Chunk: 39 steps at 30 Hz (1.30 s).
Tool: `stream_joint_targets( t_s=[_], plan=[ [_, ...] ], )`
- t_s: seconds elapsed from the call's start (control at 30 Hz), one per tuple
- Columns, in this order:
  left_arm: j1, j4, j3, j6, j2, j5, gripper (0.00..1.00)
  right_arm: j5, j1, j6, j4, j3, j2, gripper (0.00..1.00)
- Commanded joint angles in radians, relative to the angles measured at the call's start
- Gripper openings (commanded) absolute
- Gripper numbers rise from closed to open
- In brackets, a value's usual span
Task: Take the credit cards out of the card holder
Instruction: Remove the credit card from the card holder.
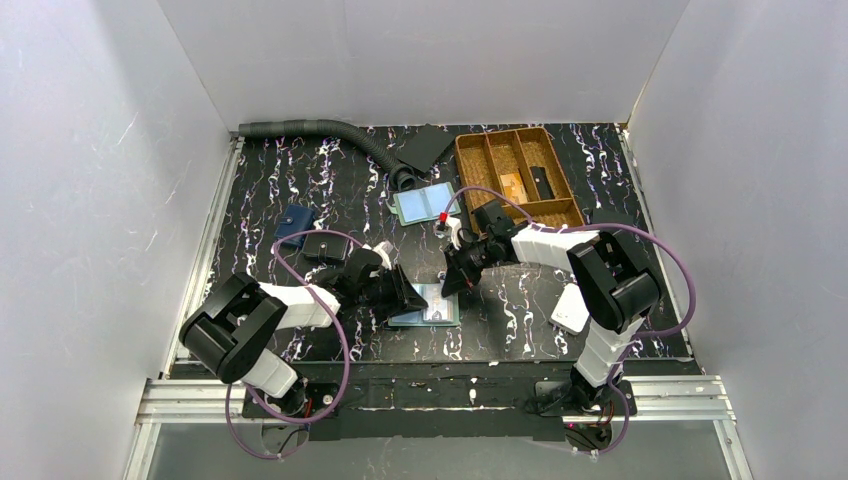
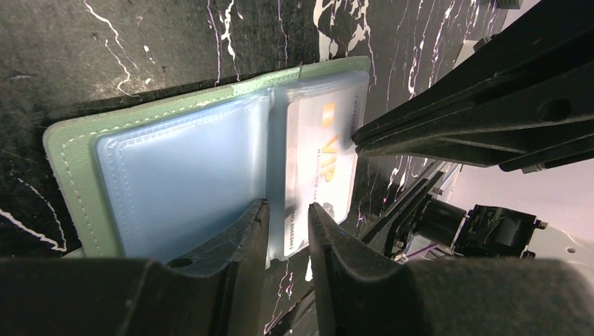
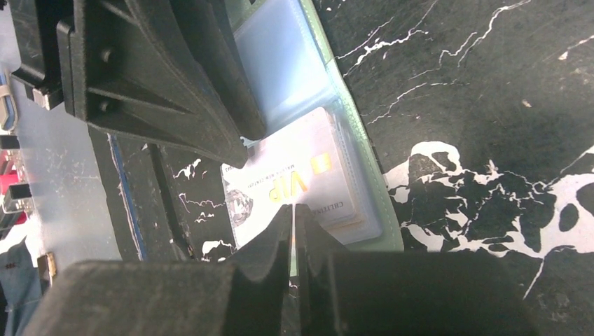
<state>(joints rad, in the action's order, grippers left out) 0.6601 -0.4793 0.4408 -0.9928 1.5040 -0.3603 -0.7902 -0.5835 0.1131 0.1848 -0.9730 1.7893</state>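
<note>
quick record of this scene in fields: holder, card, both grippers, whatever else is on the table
card holder: open flat on the table, green edge, clear sleeves
VIP card: appears partly out of its sleeve
right gripper: shut on the VIP card's edge
left gripper: jaws slightly apart, tips on the holder's sleeves
second holder: open, farther back
woven tray: back right, divided into compartments
blue wallet: closed, back left
</note>
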Motion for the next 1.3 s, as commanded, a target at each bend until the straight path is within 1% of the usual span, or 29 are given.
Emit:
stream_joint_targets(
  t_s=[0.0, 0.17, 0.63, 1.03, 1.27],
  plan=[
    [0.0, 0.009, 0.014, 0.007, 0.013, -0.014, 0.27, -0.031, 0.007, 0.071, 0.051, -0.015, -0.018, 0.16],
    [0.001, 0.01, 0.009, 0.006, 0.021, -0.011, 0.26, -0.046, 0.02, 0.057, 0.031, -0.002, -0.039, 0.25],
    [0.001, 0.007, 0.01, 0.0, 0.03, -0.011, 0.26, -0.011, 0.022, 0.016, 0.008, 0.01, -0.034, 0.29],
    [0.001, -0.013, 0.012, -0.006, 0.035, -0.031, 0.27, -0.018, 0.014, -0.039, -0.017, 0.013, 0.02, 0.28],
    [0.0, -0.046, 0.006, -0.024, 0.045, -0.042, 0.27, 0.039, -0.014, -0.059, -0.001, -0.003, 0.063, 0.2]
  ],
)
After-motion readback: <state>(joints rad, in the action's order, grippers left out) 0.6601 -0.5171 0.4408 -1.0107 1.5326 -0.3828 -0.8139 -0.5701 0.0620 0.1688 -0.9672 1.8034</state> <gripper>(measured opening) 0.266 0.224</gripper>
